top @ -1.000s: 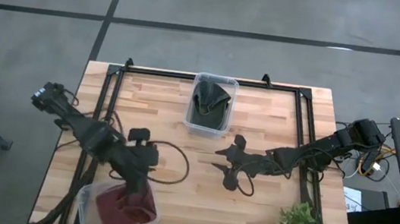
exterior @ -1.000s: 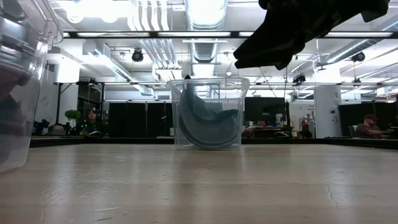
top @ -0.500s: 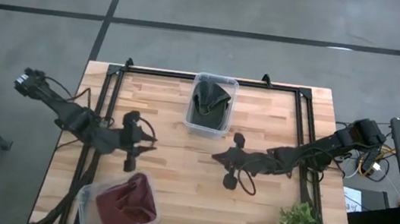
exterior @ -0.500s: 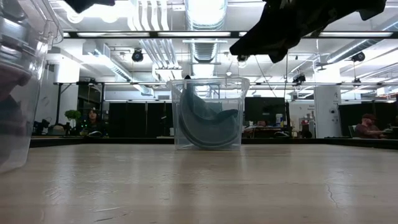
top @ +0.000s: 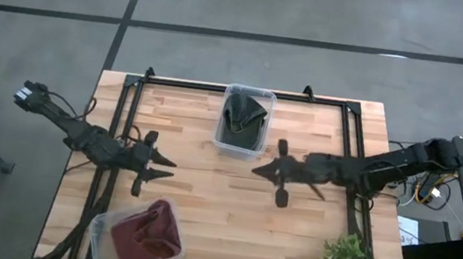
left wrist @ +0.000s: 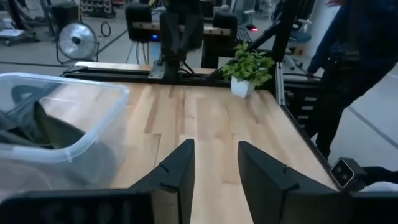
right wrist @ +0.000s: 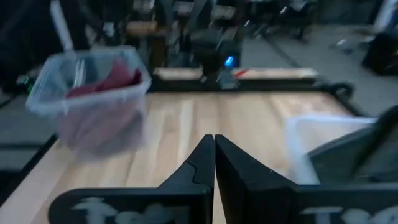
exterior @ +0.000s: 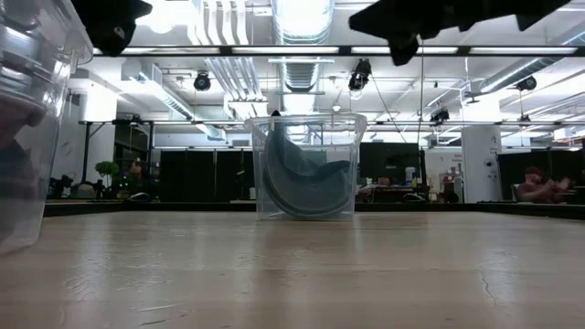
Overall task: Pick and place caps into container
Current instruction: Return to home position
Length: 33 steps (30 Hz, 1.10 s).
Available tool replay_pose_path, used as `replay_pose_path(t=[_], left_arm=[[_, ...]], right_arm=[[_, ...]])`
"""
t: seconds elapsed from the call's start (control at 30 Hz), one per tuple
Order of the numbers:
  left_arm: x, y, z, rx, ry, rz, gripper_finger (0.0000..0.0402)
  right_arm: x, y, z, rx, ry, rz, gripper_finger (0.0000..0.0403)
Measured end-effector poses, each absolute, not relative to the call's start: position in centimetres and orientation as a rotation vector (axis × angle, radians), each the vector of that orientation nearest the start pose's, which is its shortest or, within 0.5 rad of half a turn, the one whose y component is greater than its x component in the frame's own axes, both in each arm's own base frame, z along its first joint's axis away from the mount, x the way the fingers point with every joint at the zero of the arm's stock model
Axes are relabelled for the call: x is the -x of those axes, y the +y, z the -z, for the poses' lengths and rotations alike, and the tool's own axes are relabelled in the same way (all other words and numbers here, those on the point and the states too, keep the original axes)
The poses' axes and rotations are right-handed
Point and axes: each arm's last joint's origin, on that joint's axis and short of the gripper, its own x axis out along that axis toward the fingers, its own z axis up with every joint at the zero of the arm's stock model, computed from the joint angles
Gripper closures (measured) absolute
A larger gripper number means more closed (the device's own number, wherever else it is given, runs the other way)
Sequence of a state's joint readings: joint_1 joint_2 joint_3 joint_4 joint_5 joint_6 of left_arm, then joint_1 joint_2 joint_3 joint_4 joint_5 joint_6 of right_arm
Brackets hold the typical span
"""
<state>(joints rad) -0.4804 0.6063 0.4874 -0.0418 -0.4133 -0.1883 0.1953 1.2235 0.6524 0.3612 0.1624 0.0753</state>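
Maroon caps (top: 146,234) are noted heaped in the corner container (top: 99,230) by the left arm, olive caps (top: 243,119) in the middle container (top: 220,141) at the desk's (top: 204,206) opposite edge; neither heap can be counted, the folds overlapping. The left claw (top: 167,162) is held spread and empty over the desk's left side; the right claw (top: 257,170) is pinched closed on nothing near the centre.
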Motion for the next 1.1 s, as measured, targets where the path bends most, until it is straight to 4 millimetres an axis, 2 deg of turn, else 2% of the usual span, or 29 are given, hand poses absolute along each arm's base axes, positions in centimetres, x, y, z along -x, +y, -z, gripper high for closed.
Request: replay_pose_path(t=[0.17,0.33,0.57,0.87,1.1], left_arm=[[-11.8,-4.8,-25.7,0.154,0.103,0.053,0.0287],[-10.5,-4.0,-24.3,0.189,0.059,0.042,0.0287],[-9.3,-3.4,-23.4,0.180,0.003,0.026,0.0287],[-9.0,-3.2,-20.9,0.206,0.008,0.034,0.0287],[-9.5,-3.3,-18.7,0.215,-0.006,0.045,0.0287]], right_arm=[[-23.0,3.5,-25.3,-0.065,0.129,0.083,0.0394],[-20.2,3.2,-24.4,-0.088,0.061,0.071,0.0394],[-17.3,2.6,-23.0,-0.110,-0.019,0.068,0.0394],[-15.3,2.4,-20.6,-0.094,-0.028,-0.006,0.0394],[-14.5,2.5,-18.9,-0.052,-0.112,-0.094,0.0394]])
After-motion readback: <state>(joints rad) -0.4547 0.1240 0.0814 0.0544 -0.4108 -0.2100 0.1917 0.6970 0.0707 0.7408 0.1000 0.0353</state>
